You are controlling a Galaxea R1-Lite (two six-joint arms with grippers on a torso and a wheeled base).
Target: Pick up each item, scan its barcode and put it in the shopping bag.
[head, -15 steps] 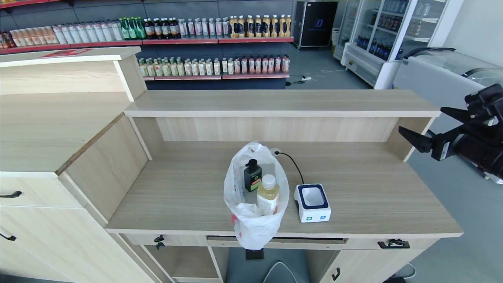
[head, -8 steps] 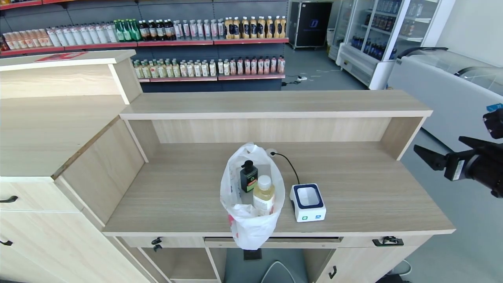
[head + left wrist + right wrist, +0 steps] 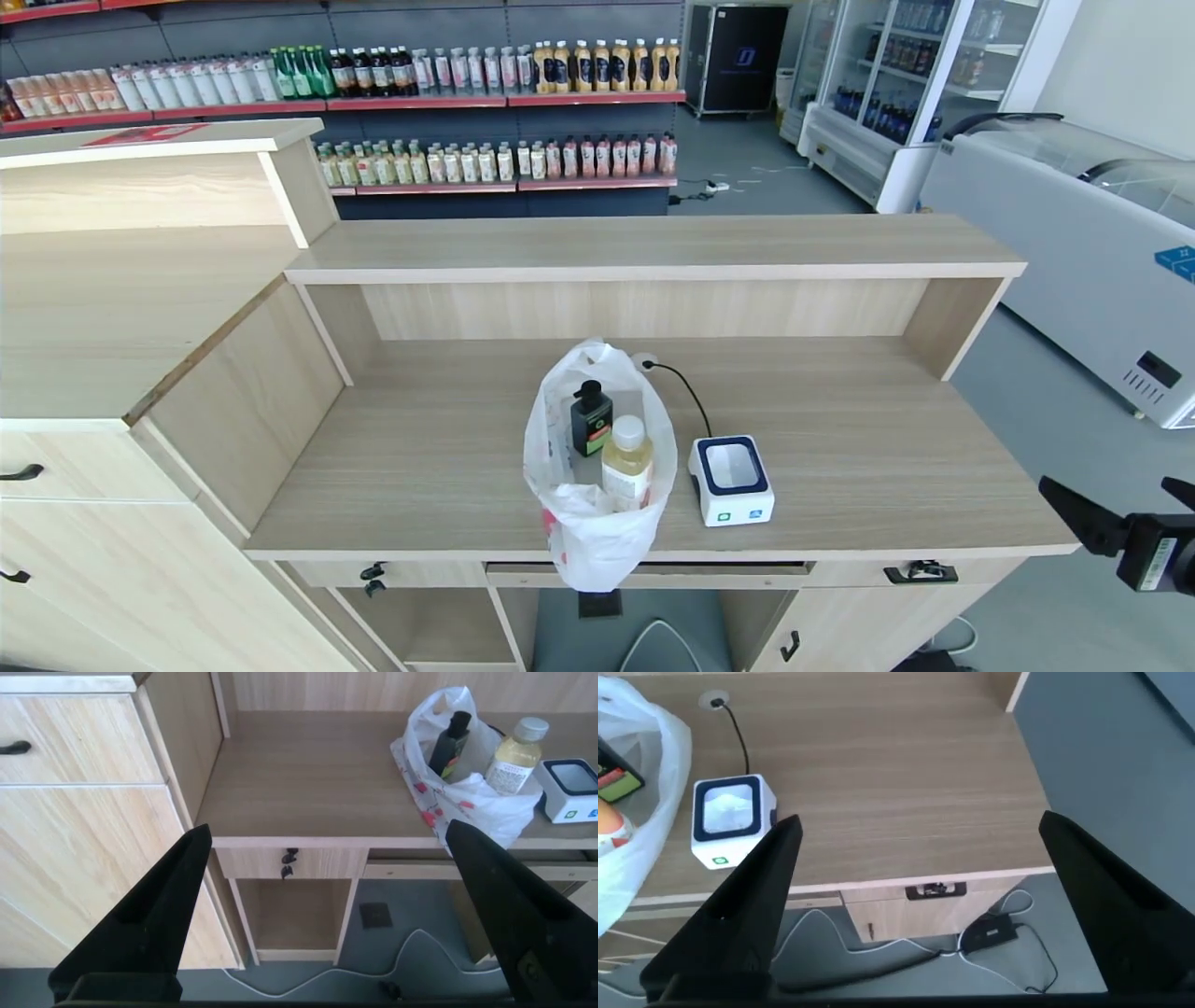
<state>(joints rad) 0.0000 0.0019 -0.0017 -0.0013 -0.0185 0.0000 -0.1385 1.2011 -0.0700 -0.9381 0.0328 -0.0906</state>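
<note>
Spread wide and empty, the right gripper [image 3: 1103,485] hangs off the desk's [image 3: 840,448] right front corner. The left gripper [image 3: 329,829] gapes empty too. On the desk, the shopping bag [image 3: 597,541] holds a dark bottle [image 3: 591,422] and a yellow bottle [image 3: 627,465]. The head view adds drink shelves [image 3: 373,101] behind.

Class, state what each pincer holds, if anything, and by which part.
Nothing is held: the left pincer and the right pincer are both open and empty.

I see a light wooden counter [image 3: 840,448] with a raised ledge along its far side. A white plastic shopping bag [image 3: 597,537] stands at the near edge, sagging over it. The scanner [image 3: 732,481] sits just right of the bag, and its black cable [image 3: 688,390] runs toward the far side.
</note>
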